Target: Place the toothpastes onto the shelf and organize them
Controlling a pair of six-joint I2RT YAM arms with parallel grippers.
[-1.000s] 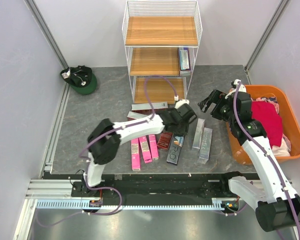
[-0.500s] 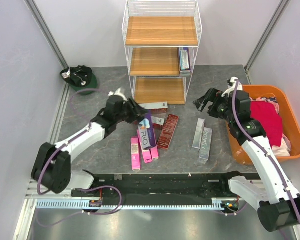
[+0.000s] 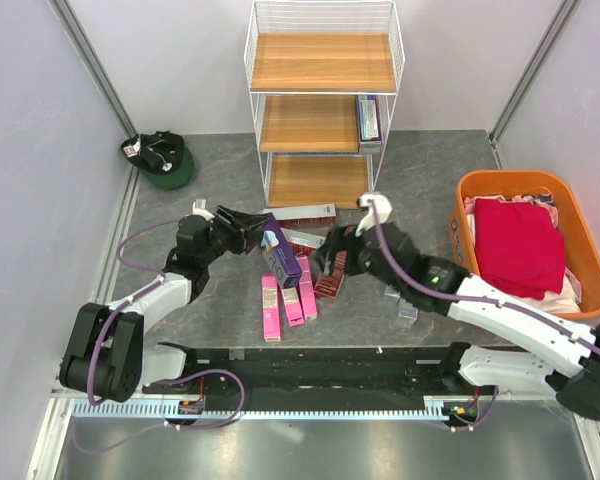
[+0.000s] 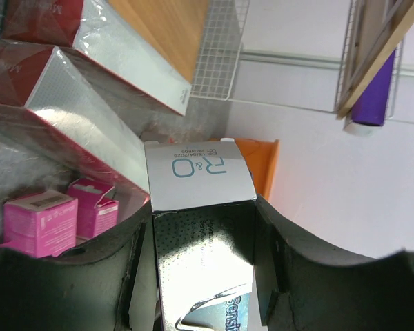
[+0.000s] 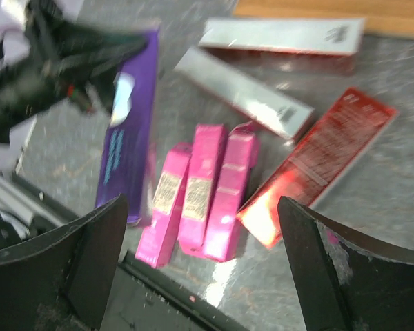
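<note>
The shelf (image 3: 323,62) stands at twelve o'clock. Below it, the left gripper (image 3: 252,230) pinches a purple toothpaste box (image 3: 280,256). The right gripper (image 3: 328,264) hangs spread at the box's three o'clock. The box looks light, stiff and slick, best held by its long flat sides.

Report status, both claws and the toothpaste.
Left claw shut on purple box, off the table. Right claw open over red box. Red box lies before shelf.
</note>
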